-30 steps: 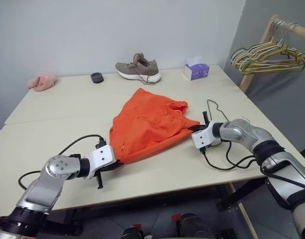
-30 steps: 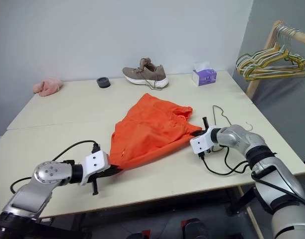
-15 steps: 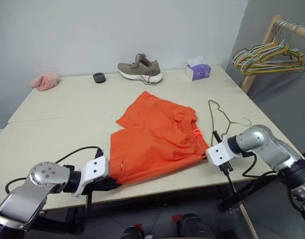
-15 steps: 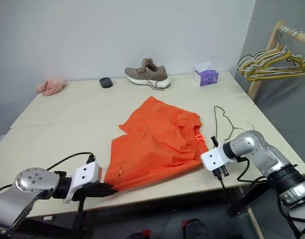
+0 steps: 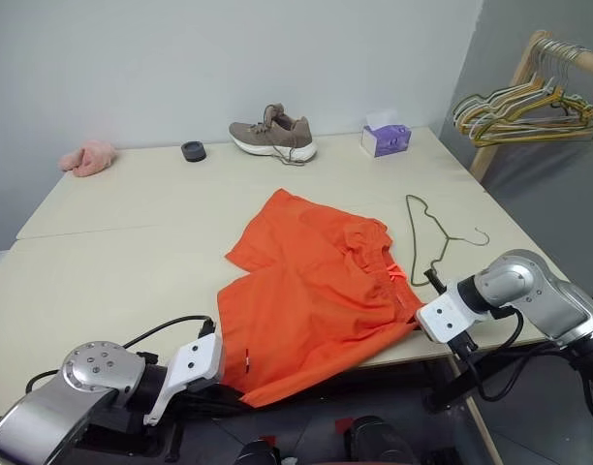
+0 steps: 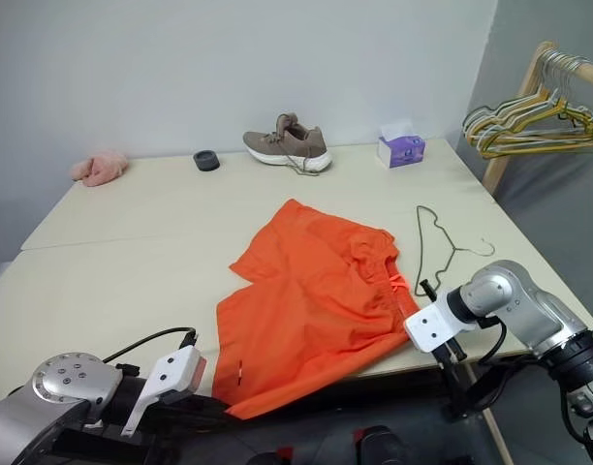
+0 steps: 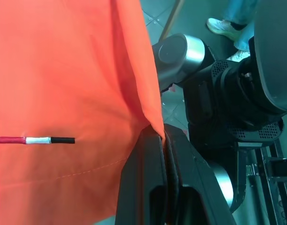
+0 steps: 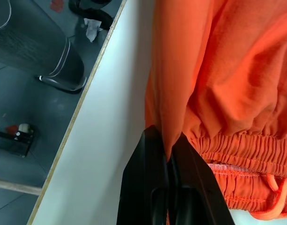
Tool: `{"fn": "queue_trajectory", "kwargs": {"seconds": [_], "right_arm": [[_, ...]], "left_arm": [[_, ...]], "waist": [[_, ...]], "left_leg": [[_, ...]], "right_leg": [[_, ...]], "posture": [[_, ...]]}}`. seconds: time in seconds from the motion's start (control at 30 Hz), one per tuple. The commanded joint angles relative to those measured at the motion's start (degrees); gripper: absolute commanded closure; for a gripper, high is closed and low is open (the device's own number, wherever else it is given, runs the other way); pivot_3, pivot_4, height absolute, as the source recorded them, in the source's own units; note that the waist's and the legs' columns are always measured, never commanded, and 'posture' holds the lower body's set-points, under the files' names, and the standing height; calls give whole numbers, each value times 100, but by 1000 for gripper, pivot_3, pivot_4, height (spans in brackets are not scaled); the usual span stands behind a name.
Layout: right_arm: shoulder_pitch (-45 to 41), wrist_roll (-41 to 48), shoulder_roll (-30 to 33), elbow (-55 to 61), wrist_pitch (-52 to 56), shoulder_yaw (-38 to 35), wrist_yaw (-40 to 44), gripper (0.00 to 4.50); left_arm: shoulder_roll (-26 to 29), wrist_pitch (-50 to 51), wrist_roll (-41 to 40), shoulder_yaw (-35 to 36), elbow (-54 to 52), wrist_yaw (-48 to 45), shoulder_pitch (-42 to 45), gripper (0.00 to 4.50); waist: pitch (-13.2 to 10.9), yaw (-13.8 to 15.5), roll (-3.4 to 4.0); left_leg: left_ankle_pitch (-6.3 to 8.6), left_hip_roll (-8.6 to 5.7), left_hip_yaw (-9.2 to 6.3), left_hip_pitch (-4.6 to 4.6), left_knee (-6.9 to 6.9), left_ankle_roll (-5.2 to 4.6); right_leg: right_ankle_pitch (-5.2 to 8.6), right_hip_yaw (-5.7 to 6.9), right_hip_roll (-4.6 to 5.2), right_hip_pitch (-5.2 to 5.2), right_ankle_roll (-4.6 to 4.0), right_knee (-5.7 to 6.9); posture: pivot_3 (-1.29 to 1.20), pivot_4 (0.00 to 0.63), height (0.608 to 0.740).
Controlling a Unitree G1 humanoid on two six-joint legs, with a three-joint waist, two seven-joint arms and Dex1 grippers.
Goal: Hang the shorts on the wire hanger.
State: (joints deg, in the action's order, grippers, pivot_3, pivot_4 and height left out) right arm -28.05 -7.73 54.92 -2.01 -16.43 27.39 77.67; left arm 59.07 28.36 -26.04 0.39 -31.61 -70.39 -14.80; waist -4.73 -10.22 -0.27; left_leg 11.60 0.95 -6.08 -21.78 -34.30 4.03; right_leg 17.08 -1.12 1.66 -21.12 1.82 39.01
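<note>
Both grippers pinch the shorts (image 5: 321,291) at the table's (image 5: 112,242) near edge, left gripper (image 7: 164,140) and right gripper (image 8: 170,157); spread flat before fetching the wire hanger (image 5: 427,232) lying beside them.

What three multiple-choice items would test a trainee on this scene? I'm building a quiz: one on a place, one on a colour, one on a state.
1. Where is the wire hanger?
A. on the rail
B. flat on the table, to the right of the shorts
C. inside the shoe

2. What colour are the shorts?
A. orange
B. blue
C. white

3. How is the right gripper?
A. open above the table
B. shut on the hanger
C. shut on the shorts

Key: 1 B, the bare wire lies on the table beside the cloth; 2 A, bright orange fabric; 3 C, its fingers pinch a fold near the waistband.
</note>
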Motion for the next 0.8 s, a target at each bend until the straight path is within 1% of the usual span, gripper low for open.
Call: {"fn": "queue_trajectory", "kwargs": {"seconds": [0.03, 0.07, 0.17, 0.23, 0.33, 0.4, 0.47, 0.5, 0.57, 0.63, 0.8], "right_arm": [[43, 178, 136, 257, 98, -209, 252, 3859], [53, 210, 149, 280, 101, -233, 295, 3529], [60, 432, 186, 362, 331, -369, 426, 2497], [66, 550, 206, 384, 502, -502, 446, 1707], [131, 926, 176, 426, 1125, -822, 395, 657], [172, 1197, 97, 320, 1652, -1216, 120, 1], [212, 1466, -34, 197, 2222, -1638, -246, 0], [273, 1682, -131, 119, 2575, -1944, -502, 0], [375, 2007, -445, 26, 3370, -2554, -1228, 0], [405, 2086, -834, -49, 4024, -2987, -2036, 0], [172, 1856, -1815, -127, 6004, -3597, -4208, 0]], "left_arm": [[-144, 63, -189, 63, -27, 111, 2, 4046], [-162, 76, -221, 69, -13, 101, -9, 3854], [-234, 33, -267, 93, -11, 120, -51, 2922], [-273, -40, -247, 94, -1, 139, -79, 2260], [-347, -176, -187, 80, 26, 178, -109, 1351], [-563, -419, -75, 82, 62, 363, -29, 744], [-762, -532, -89, 113, 68, 515, 87, 112], [-869, -483, -182, 147, 25, 597, 196, 21], [-1019, -377, -382, 199, -93, 705, 407, 21], [-1138, -287, -496, 219, -135, 853, 681, 21], [-1352, -20, -565, 144, 145, 1209, 1658, 21]], "waist": [[0, 8, 0], [0, 6, 0], [0, 5, 0], [0, 7, 0], [0, 18, -1], [0, 34, 1], [-1, 59, -1], [0, 72, -3], [1, 89, -5], [4, 92, -9], [7, 73, -6]], "left_leg": [[0, 0, 1, 0, 0, 0], [0, 0, 0, 0, 0, 0], [0, 1, 0, 1, 0, 0], [0, 1, 0, 1, -1, 0], [0, 0, 0, 0, -4, 0], [0, 0, 0, 0, -4, 0], [0, 0, 3, 0, -5, 0], [0, 0, 2, -1, -8, 0], [0, 0, 0, -2, -16, 0], [0, 0, 0, -4, -25, 0], [0, -4, 0, -11, -53, 0]], "right_leg": [[0, 0, 0, 0, 0, 0], [0, 0, 0, 0, 0, 0], [0, 1, 0, 0, 0, 1], [0, 1, 0, 1, 0, 1], [0, 0, 0, 1, 0, 0], [0, 0, 0, 2, 0, 0], [0, -3, 0, 2, 1, 0], [-1, -2, 0, 2, 2, 1], [-3, -1, -1, 5, 5, 2], [-6, -2, -1, 7, 8, 3], [-16, -6, -1, 14, 20, 3]], "posture": [[-149, 17, 740], [-150, 17, 740], [-147, 17, 740], [-147, 17, 740], [-148, 19, 740], [-146, 20, 740], [-146, 20, 740], [-149, 21, 740], [-162, 20, 740], [-169, 19, 740], [-197, 13, 740]]}}
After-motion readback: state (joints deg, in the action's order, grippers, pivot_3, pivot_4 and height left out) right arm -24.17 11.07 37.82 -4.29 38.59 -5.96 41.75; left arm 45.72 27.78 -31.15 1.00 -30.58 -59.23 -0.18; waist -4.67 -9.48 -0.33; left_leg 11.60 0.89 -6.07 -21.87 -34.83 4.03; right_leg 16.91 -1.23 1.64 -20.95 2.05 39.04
